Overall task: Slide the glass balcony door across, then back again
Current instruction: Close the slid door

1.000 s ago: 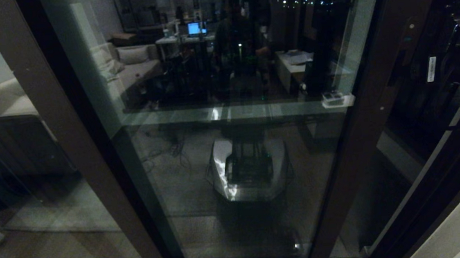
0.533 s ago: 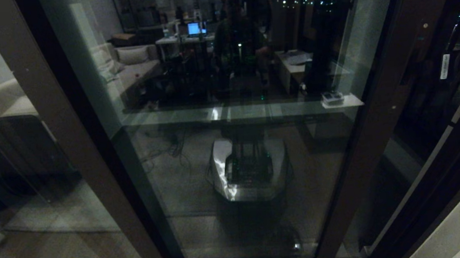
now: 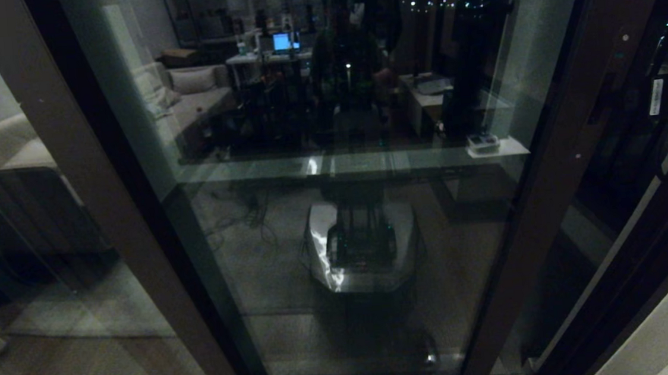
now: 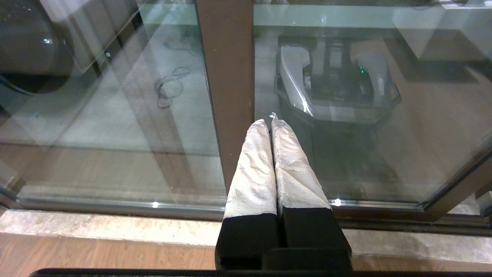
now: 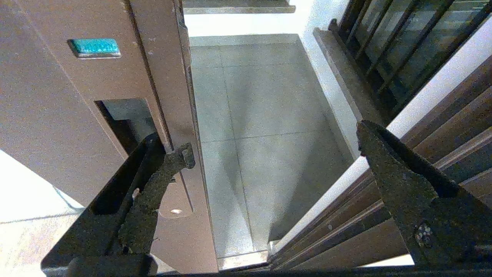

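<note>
Though dim, door stile (image 3: 555, 194) discernible.

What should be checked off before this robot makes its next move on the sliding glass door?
1. Right hand open: ok, jaws wide apart.
2. Right hand at the glass balcony door: ok, one finger sits at the stile edge beside the handle slot.
3. Finger pressing on the stile: cannot tell.
4. Gap beside the door free of obstacles: ok, only the balcony floor shows.
5. Door shut against the side frame: not ok, a gap is open.
6. Left hand out of the way: ok, shut, low by the plain stile.
</note>
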Controlling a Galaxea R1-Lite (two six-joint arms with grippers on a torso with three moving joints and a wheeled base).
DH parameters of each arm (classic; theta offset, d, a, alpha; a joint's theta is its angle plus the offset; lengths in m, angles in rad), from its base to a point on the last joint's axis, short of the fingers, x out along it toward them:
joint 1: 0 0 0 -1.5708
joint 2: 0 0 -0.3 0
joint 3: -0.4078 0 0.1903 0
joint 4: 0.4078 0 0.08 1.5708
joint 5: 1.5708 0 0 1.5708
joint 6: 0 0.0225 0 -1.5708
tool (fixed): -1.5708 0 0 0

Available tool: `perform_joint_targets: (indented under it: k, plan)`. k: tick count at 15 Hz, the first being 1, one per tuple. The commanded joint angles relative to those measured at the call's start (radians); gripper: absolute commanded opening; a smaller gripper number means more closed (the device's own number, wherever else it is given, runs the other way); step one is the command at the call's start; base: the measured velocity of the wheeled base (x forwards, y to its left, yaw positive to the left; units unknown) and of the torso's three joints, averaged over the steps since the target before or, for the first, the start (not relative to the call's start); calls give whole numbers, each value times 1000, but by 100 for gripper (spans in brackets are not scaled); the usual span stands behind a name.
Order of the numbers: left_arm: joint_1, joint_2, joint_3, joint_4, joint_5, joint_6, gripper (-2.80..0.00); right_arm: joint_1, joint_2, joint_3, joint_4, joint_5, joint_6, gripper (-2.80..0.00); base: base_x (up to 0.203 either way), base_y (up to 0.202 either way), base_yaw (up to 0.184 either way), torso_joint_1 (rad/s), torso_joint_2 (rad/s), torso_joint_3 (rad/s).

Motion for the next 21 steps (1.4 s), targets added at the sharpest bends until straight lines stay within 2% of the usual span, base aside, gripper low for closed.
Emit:
perform_joint_targets:
  k: [1,13,21]
  plan:
    - [-1,0,0,1,0,0,-280,-21,25,2,-19,-5,-2,0,0,0,0,0,0,0]
    - [1,0,0,1,0,0,-280,-104,43,2,-36,47,-23,0,0,0,0,0,0,0]
    - [1,0,0,1,0,0,-280,-119,40,2,-46,58,-23,0,0,0,0,0,0,0]
